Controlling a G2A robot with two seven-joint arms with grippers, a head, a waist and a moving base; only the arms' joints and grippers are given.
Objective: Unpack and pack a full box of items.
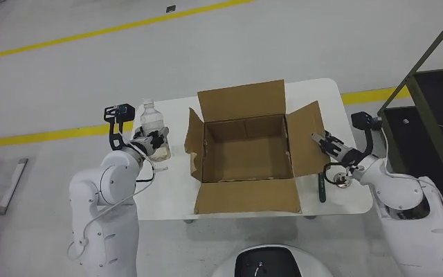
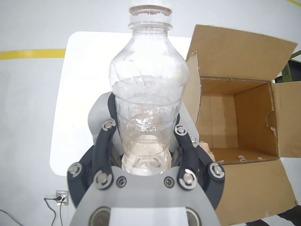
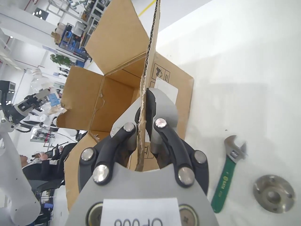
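Observation:
An open cardboard box (image 1: 246, 149) stands in the middle of the white table (image 1: 173, 190), its inside bare but for a few paper scraps (image 2: 242, 158). To the box's left my left gripper (image 1: 154, 142) (image 2: 144, 118) is shut on the lower part of a clear plastic bottle (image 1: 151, 119) (image 2: 148, 83) with a white cap, held upright above the table. My right gripper (image 1: 320, 140) (image 3: 143, 99) is shut on the edge of the box's right flap (image 1: 308, 135) (image 3: 152, 36), one finger on each side of the cardboard.
A green-handled wrench (image 1: 322, 188) (image 3: 227, 172) and a round metal flange (image 3: 274, 194) lie on the table right of the box, near my right arm. A dark rack (image 1: 415, 118) stands beyond the table's right end. All the box's flaps are folded outward.

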